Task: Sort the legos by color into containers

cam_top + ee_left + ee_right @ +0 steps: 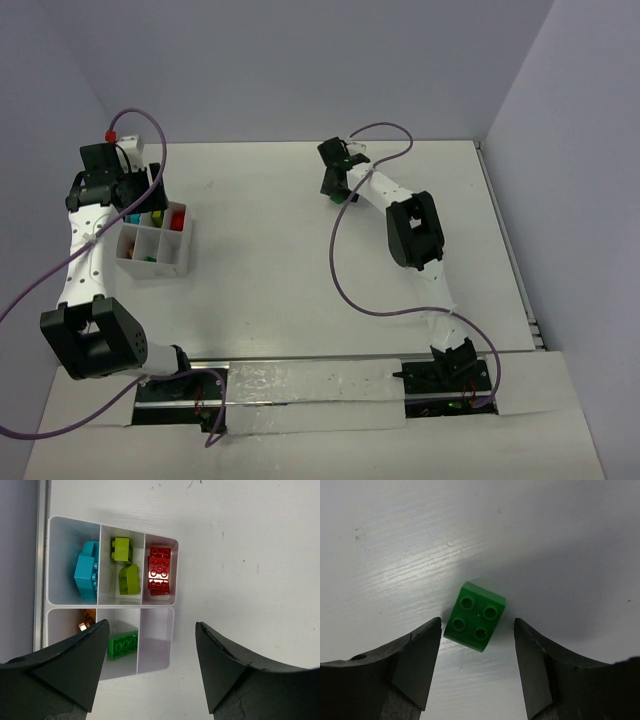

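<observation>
The white six-compartment container (159, 666) lies below my left gripper (151, 630), which is open and empty above its near end. Its compartments hold blue legos (86, 571), two yellow-green legos (126, 565), red legos (160, 570), an orange lego (86, 622) partly hidden by my finger, and a green lego (123, 644); one compartment (156, 630) is empty. In the top view the container (150, 266) sits at the left under the left gripper (135, 195). My right gripper (477, 625) is open, low over the table, with a green four-stud lego (475, 616) between its fingertips, apart from both. The right gripper (338, 190) is at the far middle.
The container lies close to the table's left edge (41, 555). Purple cables (345, 270) loop over the table beside the right arm. Walls bound the table at the back and on both sides.
</observation>
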